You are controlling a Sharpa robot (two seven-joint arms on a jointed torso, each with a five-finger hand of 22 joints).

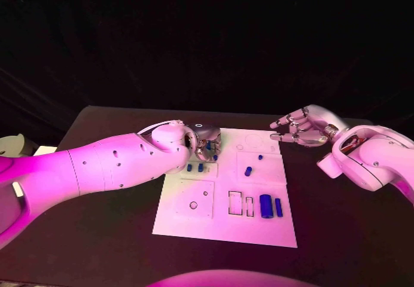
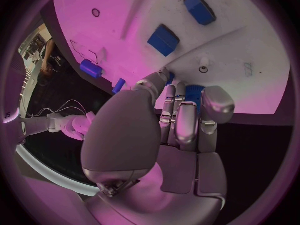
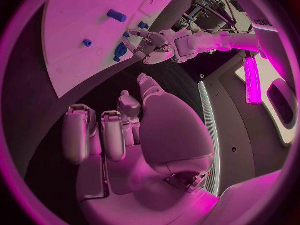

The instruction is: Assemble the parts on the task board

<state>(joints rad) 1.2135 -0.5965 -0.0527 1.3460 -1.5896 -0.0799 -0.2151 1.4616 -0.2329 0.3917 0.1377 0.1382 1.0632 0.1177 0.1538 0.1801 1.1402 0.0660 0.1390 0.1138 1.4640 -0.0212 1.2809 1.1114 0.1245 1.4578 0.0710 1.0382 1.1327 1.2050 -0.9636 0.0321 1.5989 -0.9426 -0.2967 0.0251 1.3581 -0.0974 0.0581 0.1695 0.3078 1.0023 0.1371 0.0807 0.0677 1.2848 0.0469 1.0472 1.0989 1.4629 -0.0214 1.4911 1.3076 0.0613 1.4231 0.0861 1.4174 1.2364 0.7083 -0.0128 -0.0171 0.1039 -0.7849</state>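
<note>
The task board (image 1: pixel 226 230) lay flat mid-desk (image 1: pixel 103 251), its blue parts (image 1: pixel 265 206) spread out within reach of both arms. The left hand (image 1: pixel 203 142) hovered low over the far end, fingers (image 2: pixel 215 105) curled around a blue toothed part (image 2: pixel 195 92), probably to seat it. The right hand (image 1: pixel 302 128) waited beside the board's far corner, fingers (image 3: pixel 78 132) loosely apart and empty.

Head view: the white task board (image 1: pixel 226 234) lies mid-bench (image 1: pixel 103 239). The left hand (image 1: pixel 203 142) rests over the board's far left corner, fingers (image 1: pixel 210 150) pointing down among small blue parts (image 1: pixel 247 171). The right hand (image 1: pixel 302 128) hovers off its far right corner, fingers curled, empty.
</note>
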